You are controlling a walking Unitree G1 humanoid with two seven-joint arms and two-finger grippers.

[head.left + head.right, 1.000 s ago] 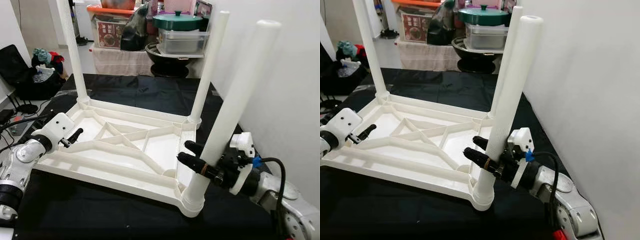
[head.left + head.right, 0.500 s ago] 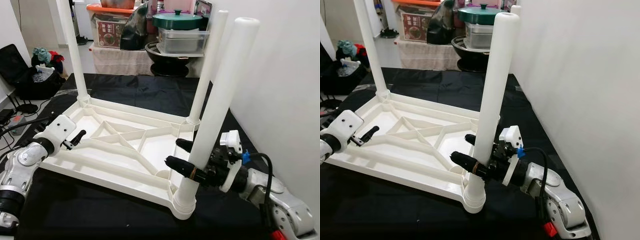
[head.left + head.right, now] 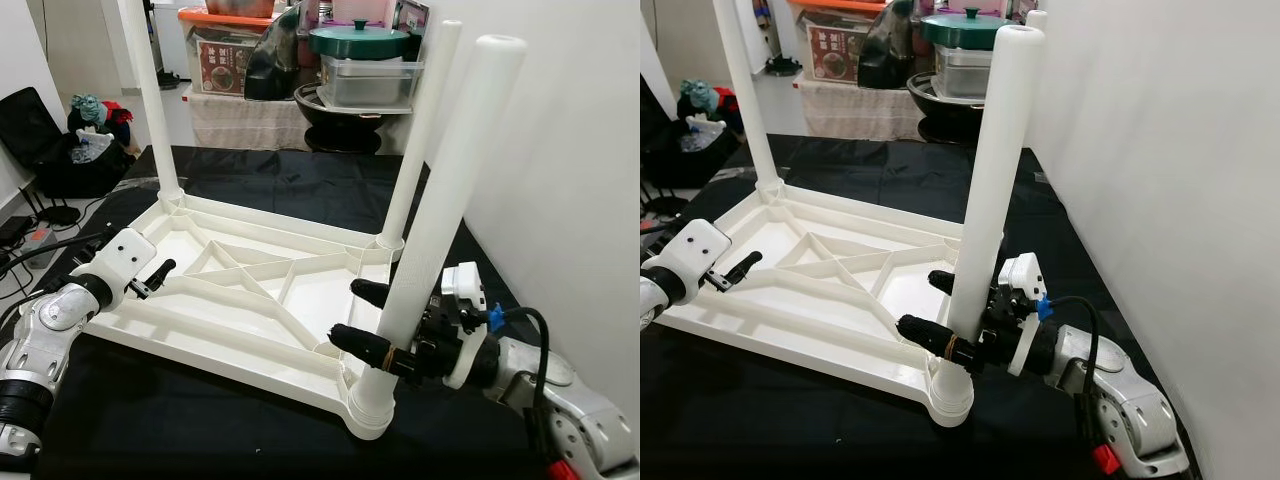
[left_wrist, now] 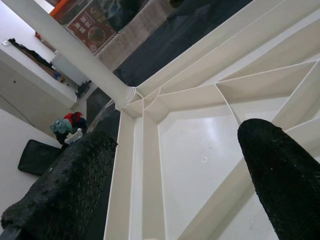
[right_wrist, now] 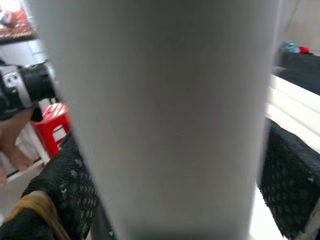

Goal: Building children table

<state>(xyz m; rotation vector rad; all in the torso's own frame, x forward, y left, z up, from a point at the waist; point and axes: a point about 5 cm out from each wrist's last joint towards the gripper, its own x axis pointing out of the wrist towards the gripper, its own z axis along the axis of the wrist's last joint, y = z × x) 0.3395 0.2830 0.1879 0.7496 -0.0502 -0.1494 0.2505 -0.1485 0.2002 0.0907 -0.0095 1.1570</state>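
Tabletop [image 3: 250,290] lies upside down on black cloth [image 3: 150,420]. Leg [image 3: 430,210] stands near-vertical in near R corner socket — R gripper [image 3: 368,320] clamps it low. L gripper [image 3: 155,275] open, at left-side rim.

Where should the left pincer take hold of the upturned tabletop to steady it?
On the raised edge rail of the tabletop nearest the left pincer, coming from the robot's left. The rail is a thin upright rib, so open fingers can straddle it.

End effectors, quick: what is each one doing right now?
Left end effector: open, holding nothing, over the tabletop frame.
Right end effector: closed around the near table leg.
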